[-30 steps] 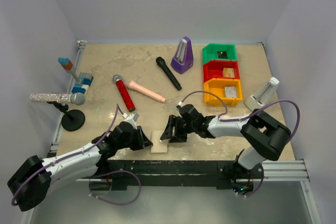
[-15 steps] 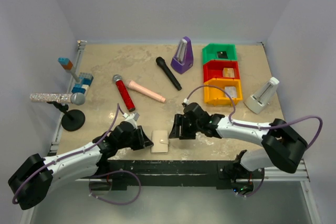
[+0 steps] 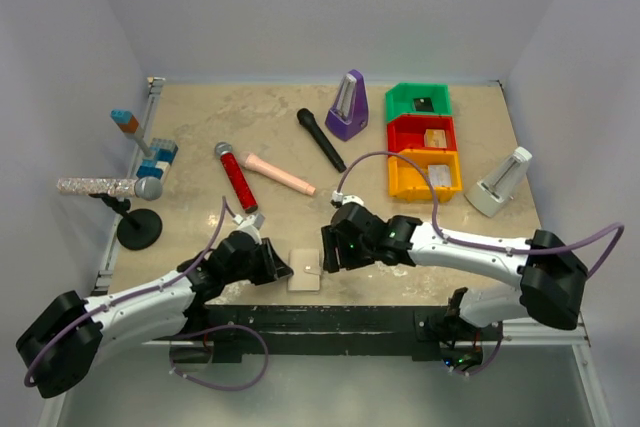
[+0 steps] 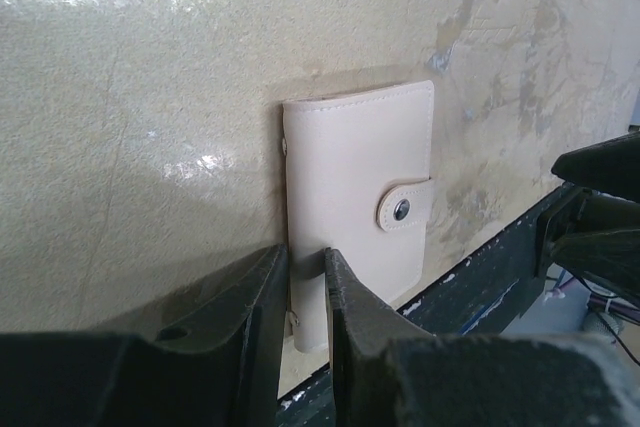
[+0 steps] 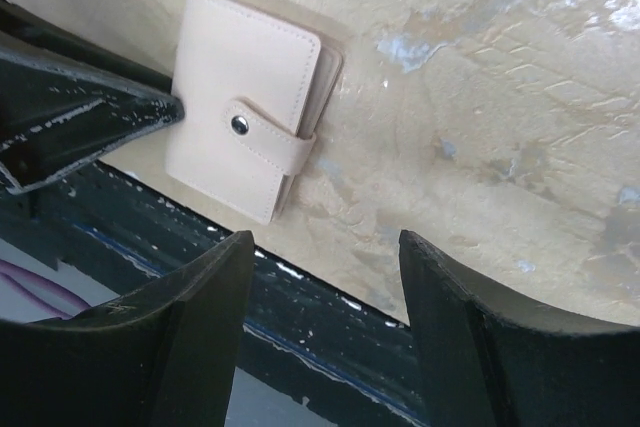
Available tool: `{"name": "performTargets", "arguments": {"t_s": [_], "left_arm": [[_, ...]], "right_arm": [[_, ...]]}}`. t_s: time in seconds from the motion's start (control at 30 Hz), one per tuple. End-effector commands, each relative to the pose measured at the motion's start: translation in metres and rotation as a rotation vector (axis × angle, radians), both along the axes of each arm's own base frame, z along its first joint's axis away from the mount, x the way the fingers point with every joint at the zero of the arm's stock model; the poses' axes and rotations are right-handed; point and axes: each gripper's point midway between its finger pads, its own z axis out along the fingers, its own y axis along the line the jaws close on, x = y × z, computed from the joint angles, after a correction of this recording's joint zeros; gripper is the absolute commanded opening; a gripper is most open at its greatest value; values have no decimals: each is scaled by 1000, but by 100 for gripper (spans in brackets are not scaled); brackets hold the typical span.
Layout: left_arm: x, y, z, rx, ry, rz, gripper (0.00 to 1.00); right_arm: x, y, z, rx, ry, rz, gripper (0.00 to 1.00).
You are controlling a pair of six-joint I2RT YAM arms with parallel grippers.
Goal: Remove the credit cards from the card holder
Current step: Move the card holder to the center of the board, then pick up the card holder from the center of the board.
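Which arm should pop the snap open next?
Right. The right gripper is open and sits beside the snap tab, while the left gripper pinches the edge of the card holder, steadying it.

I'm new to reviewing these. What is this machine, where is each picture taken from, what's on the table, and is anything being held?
Two robot arms are bolted at the near edge of a table, and each ends in a two-finger gripper. The wide picture looks down from above and behind the arms. The other two come from a camera on each wrist. A beige card holder lies near the table's edge, snapped shut, with no cards in sight. The left gripper appears to pinch its edge. The right gripper hangs open beside it, holding nothing. Farther back lie a black microphone, a red microphone, a purple metronome and three coloured bins.
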Motion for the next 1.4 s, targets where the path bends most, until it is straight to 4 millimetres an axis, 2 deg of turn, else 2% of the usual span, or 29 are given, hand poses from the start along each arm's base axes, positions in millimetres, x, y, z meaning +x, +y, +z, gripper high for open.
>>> {"name": "performTargets", "arguments": {"t_s": [0.0,0.3,0.4,0.67,0.83,0.9,1.07,1.3,1.37], "left_arm": [[5,-9,9,-46,-16,16,26],[1,-12,7,-62,-10,30,26],[-1,-11,6,-65,-8,30,26],[-5,-5,-1,-61,-2,43,25],[-8,-2,-8,-50,11,52,25],[-9,-2,-8,-50,14,51,25],[-10,-1,-11,-47,17,53,25],[-12,0,-14,-39,25,52,25],[-12,0,-14,-38,26,52,25]], "right_arm": [[-1,8,10,-83,-57,42,64],[-4,32,24,-246,-137,125,64],[-7,35,20,-254,-110,125,65],[-35,41,-11,-112,39,105,66],[-51,46,-30,-25,138,97,62],[-55,52,-31,15,157,107,60],[-51,59,-31,108,176,92,58],[-44,54,-44,213,244,22,56],[-40,58,-42,251,234,17,55]]}}
